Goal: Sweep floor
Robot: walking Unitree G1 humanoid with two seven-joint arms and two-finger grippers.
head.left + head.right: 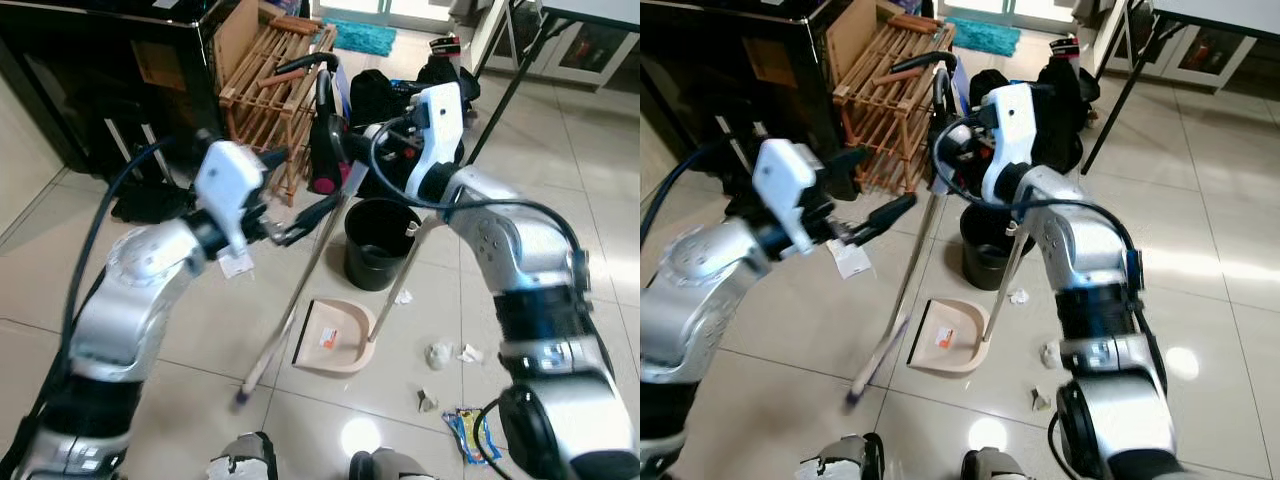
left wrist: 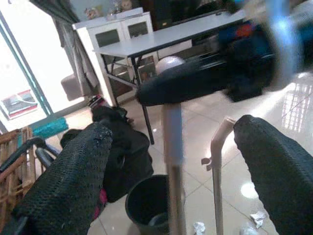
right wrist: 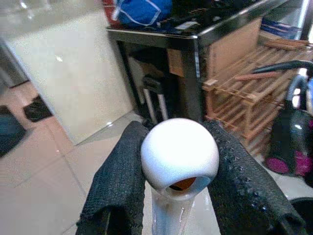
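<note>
- The floor is of glossy pale tiles; crumpled white paper scraps and a colourful wrapper lie on it near the robot's right side.
- The broom, a thin pale stick, leans tilted; its lower end touches the tiles beside the dustpan.
- The left gripper is open near the broom stick's upper part, the rough black jaws wide apart.
- The dustpan is beige, flat and rounded, and lies just before the round black bucket.
- The right gripper has its textured jaws pressed on both sides of the smooth white ball-shaped top of the broom stick.
</note>
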